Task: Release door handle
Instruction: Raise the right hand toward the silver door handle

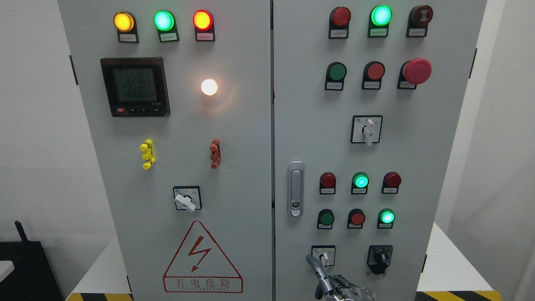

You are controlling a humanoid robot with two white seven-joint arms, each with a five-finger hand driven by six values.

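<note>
A hand (340, 288) shows at the bottom edge right of the middle, mostly cut off, so which arm it belongs to cannot be told. One finger (314, 265) reaches up just beside the small white selector switch (324, 257); whether it touches is unclear, and how far the hand is open cannot be judged. The door handle (296, 189) (silver, upright, at the right door's left edge) stands well above, apart from the hand.
</note>
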